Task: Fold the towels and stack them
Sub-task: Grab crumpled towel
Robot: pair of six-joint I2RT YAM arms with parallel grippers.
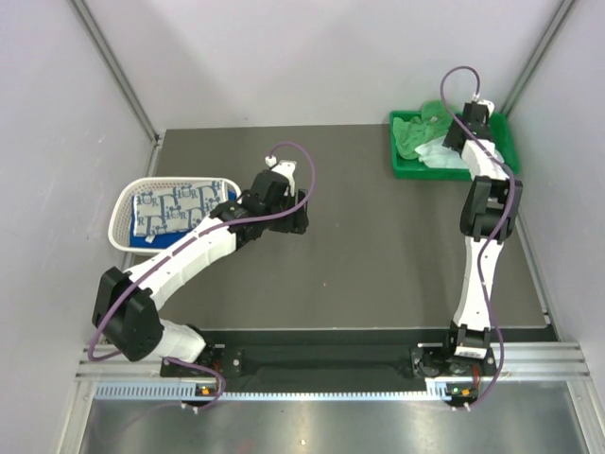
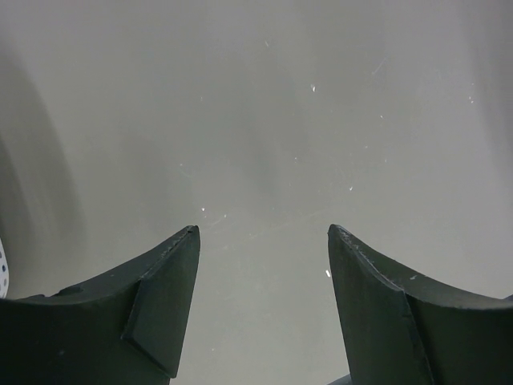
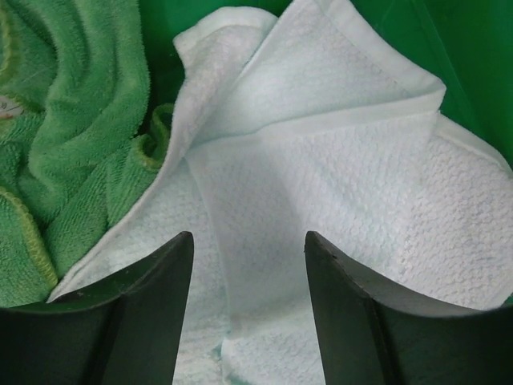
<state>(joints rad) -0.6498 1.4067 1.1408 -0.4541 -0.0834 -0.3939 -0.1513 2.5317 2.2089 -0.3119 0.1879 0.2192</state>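
A folded blue-grey patterned white towel (image 1: 175, 208) lies in the white lattice basket (image 1: 123, 210) at the left. A crumpled bright green towel (image 1: 421, 128) (image 3: 72, 144) and a pale mint-white towel (image 1: 442, 154) (image 3: 321, 184) lie in the green tray (image 1: 402, 168) at the back right. My right gripper (image 1: 461, 134) (image 3: 248, 241) hangs open low over the pale towel, a raised fold of it lying between the fingers. My left gripper (image 1: 295, 219) (image 2: 264, 233) stands open over bare grey table just right of the basket, holding nothing.
The basket's rim (image 2: 3, 273) shows at the left edge of the left wrist view. The tray walls (image 3: 473, 56) rise close around the right gripper. Grey walls and metal posts enclose the table on three sides.
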